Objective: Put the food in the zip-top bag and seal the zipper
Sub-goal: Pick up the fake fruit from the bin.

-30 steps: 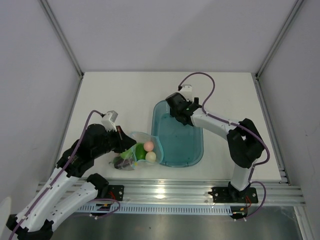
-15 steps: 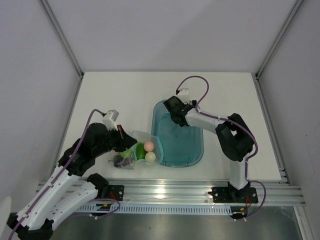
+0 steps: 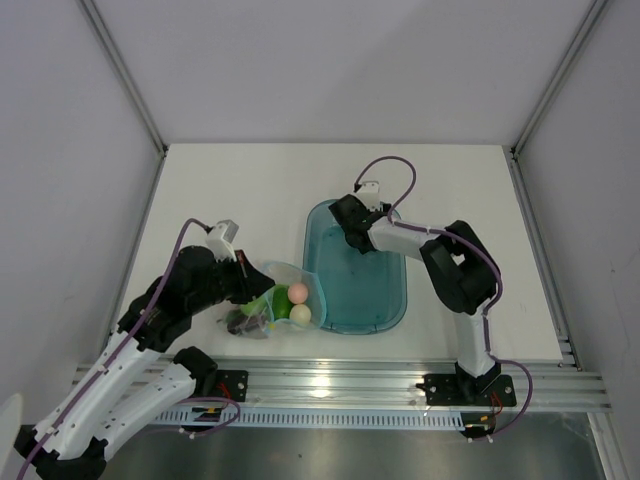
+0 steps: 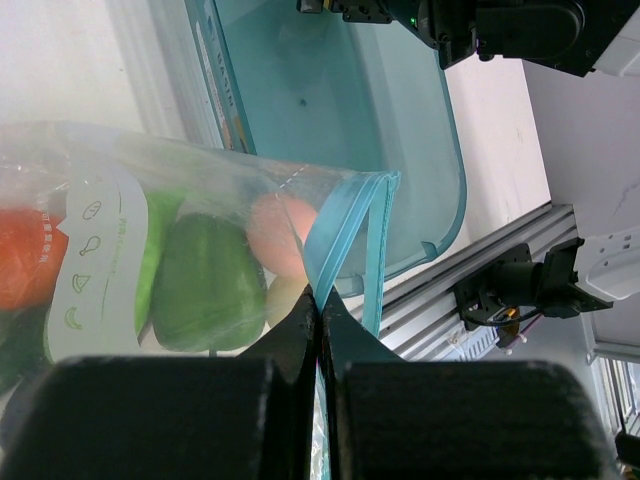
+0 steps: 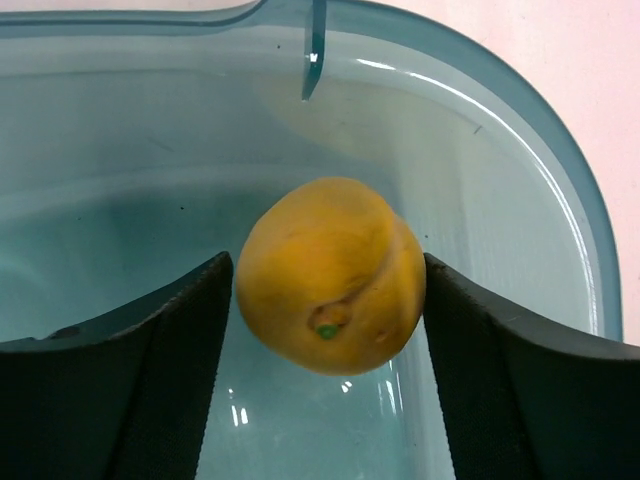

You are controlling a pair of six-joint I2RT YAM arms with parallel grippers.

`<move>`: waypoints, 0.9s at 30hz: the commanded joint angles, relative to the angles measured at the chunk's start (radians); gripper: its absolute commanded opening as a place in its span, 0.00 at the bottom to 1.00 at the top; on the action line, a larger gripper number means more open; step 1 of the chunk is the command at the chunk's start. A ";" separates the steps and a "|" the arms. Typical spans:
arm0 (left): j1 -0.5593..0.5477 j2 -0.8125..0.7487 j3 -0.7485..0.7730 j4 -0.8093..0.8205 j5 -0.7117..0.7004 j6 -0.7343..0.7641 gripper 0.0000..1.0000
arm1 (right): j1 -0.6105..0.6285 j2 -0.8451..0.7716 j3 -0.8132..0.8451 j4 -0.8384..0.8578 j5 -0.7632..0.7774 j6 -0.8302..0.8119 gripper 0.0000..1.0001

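Observation:
The zip-top bag (image 3: 268,305) lies left of the teal tray, mouth toward it. It holds a green bell pepper (image 4: 205,280), a pinkish-orange round piece (image 3: 298,290), a pale one (image 3: 301,312) and dark pieces (image 3: 240,323). My left gripper (image 4: 320,300) is shut on the light blue zipper (image 4: 345,220) at the bag's mouth; it also shows in the top view (image 3: 250,290). My right gripper (image 5: 330,275) is down in the tray's far end (image 3: 350,228), its fingers pressed against both sides of an orange round fruit (image 5: 330,270).
The teal translucent tray (image 3: 385,300) stands mid-table with its curved rim (image 5: 560,180) just beyond the fruit. An aluminium rail (image 3: 350,385) runs along the near edge. White walls enclose the left, right and back.
My right arm has folded in, its elbow moving left and its gripper settling at the tray's far end. The left arm and the bag have not moved.

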 commanded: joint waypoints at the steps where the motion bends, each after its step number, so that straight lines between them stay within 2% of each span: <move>1: 0.006 -0.003 -0.007 0.041 0.020 -0.016 0.00 | -0.005 0.014 0.029 0.042 0.025 0.005 0.74; 5: 0.006 -0.008 -0.008 0.040 0.019 -0.016 0.01 | -0.004 0.012 0.024 0.052 0.031 0.005 0.58; 6: 0.006 -0.008 -0.005 0.038 0.017 -0.015 0.01 | -0.004 0.006 0.022 0.052 0.037 0.006 0.48; 11: 0.005 -0.014 -0.010 0.035 0.017 -0.015 0.01 | 0.013 -0.043 -0.005 0.060 0.051 0.003 0.22; 12: 0.005 -0.015 -0.011 0.034 0.017 -0.015 0.01 | 0.027 -0.058 -0.014 0.057 0.055 0.000 0.15; 15: 0.006 -0.020 -0.010 0.029 0.017 -0.015 0.01 | 0.062 -0.138 -0.051 0.071 0.046 -0.020 0.05; 20: 0.006 -0.026 -0.007 0.014 0.011 -0.012 0.00 | 0.107 -0.355 -0.143 0.117 -0.085 -0.070 0.00; 21: 0.005 -0.026 -0.010 0.014 0.011 -0.012 0.01 | 0.111 -0.392 -0.165 0.158 -0.189 -0.092 0.00; 26: 0.005 -0.029 -0.010 0.006 -0.001 -0.010 0.01 | 0.142 -0.615 -0.315 0.308 -0.475 -0.181 0.00; 27: 0.006 -0.029 -0.014 0.003 -0.003 -0.009 0.01 | 0.142 -0.676 -0.329 0.321 -0.604 -0.195 0.00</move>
